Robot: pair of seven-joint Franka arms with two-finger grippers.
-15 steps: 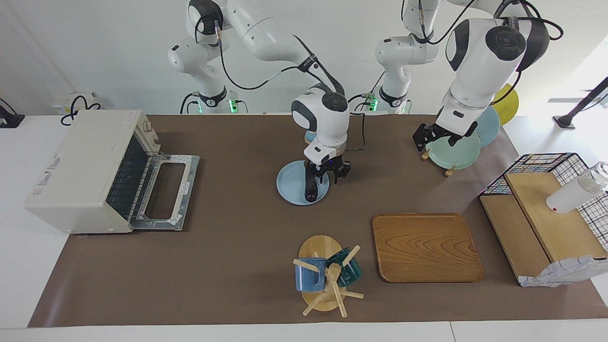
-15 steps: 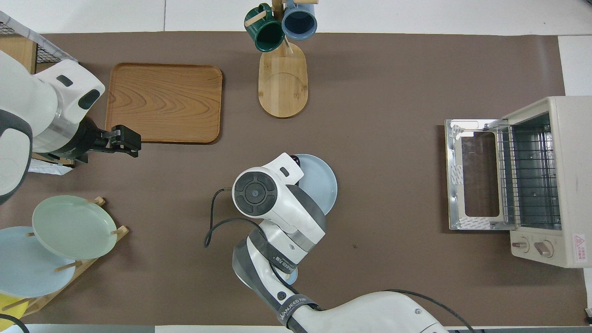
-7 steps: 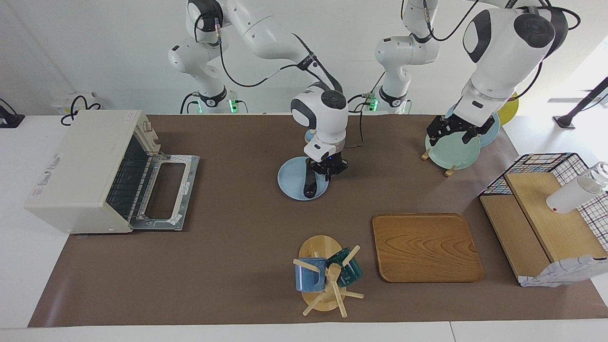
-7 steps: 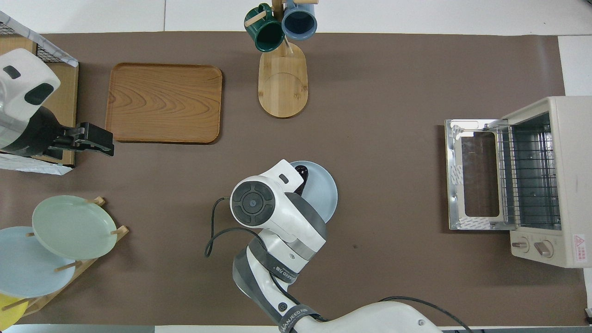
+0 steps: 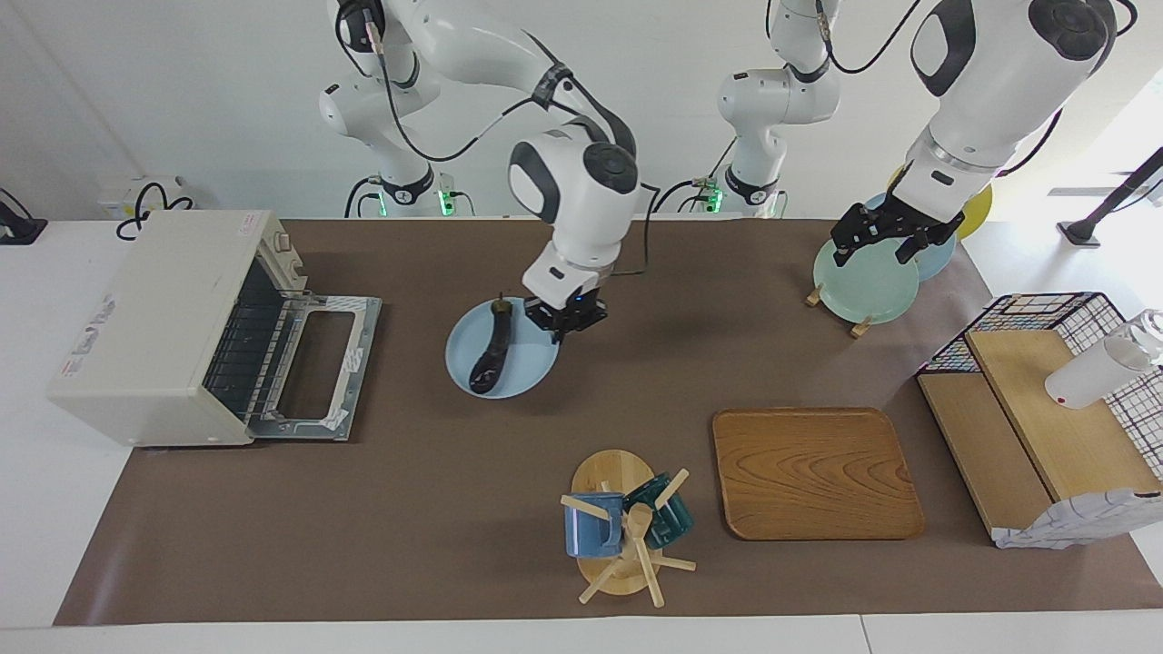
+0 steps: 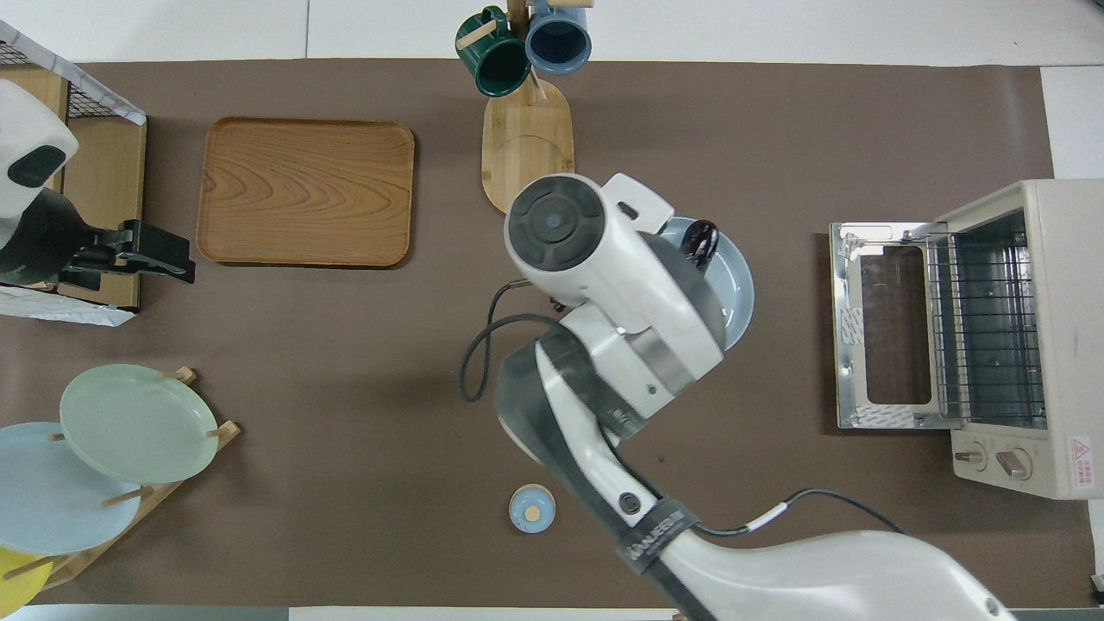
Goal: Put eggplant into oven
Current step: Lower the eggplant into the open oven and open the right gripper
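Oven (image 5: 173, 331) sits door-down at the right arm's end, ready to load. I've got the right gripper (image 5: 565, 320) clenched on the blue plate's (image 5: 536, 368) rim, carrying it ovenward; eggplant (image 5: 492, 352) rides on it. Left gripper (image 5: 889, 238) waits released near the wooden tray

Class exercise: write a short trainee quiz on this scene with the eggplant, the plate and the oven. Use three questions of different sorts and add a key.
1. True or false: the oven has its door shut.
2. Where does the eggplant lie? A: on the wooden tray. B: on the blue plate. C: inside the oven.
3. Fill in: the right claw is closed on the blue plate's ____.
Key: 1 false, the door is folded down; 2 B; 3 rim.
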